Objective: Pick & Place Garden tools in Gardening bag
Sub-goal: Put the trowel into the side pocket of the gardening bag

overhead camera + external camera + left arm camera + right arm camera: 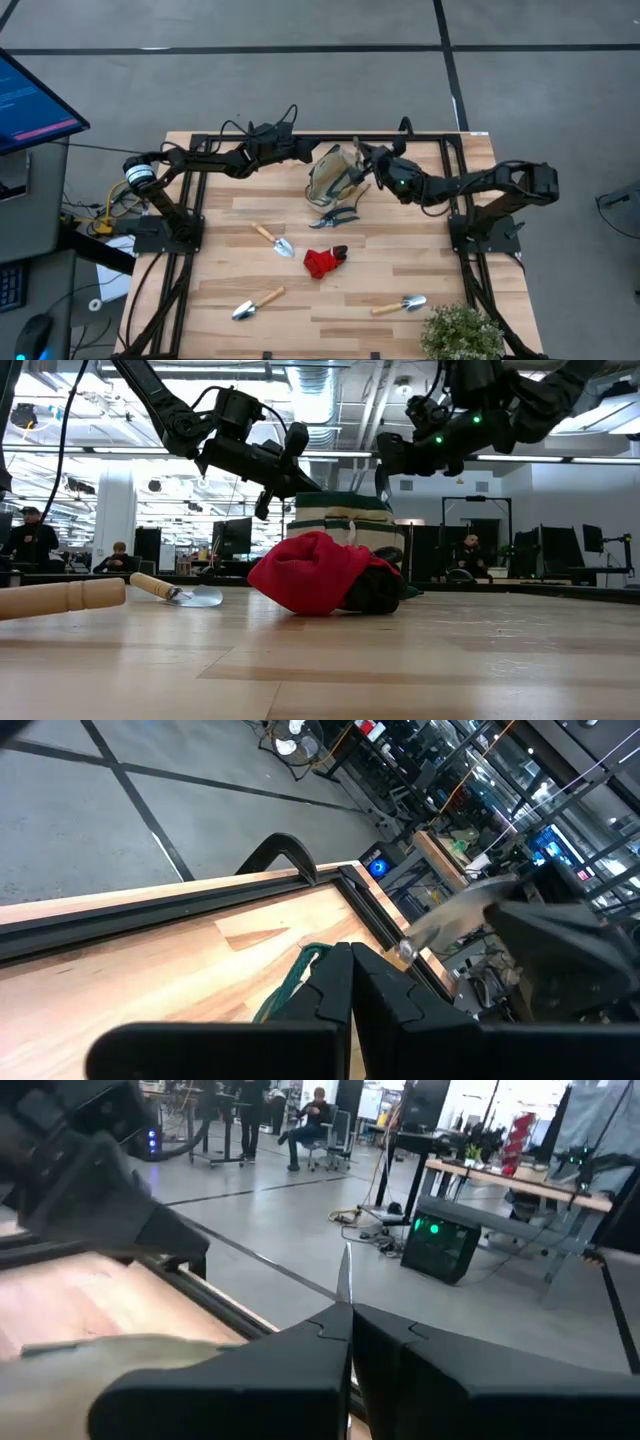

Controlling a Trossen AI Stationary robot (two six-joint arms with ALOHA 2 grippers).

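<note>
The beige gardening bag point(335, 176) with dark green trim stands at the table's far middle; it also shows in the low view point(345, 520) behind the red-and-black glove point(320, 572). My left gripper point(306, 153) is shut at the bag's left rim. My right gripper point(366, 156) is shut on a silver-headed tool point(345, 1275) above the bag's right rim. The teal shears point(336, 215), the glove point(322, 262) and three wooden-handled trowels point(272, 240) point(256, 303) point(400, 305) lie flat on the table. My left gripper is shut and empty, coming from the table's left; the bag's dark green handle strap runs out slack beside the fingers. My right gripper pinches the tool between its two fingers. The thin silver head point(345, 1280) stands edge-on past the fingertips and also shows in the left wrist view point(455, 910). The fingers hide the held part. The tool is clear of the table.
A leafy potted plant point(462, 333) stands at the near right corner. A black frame rail point(200, 900) runs along the table's far edge. People sit and stand in the room beyond the table.
</note>
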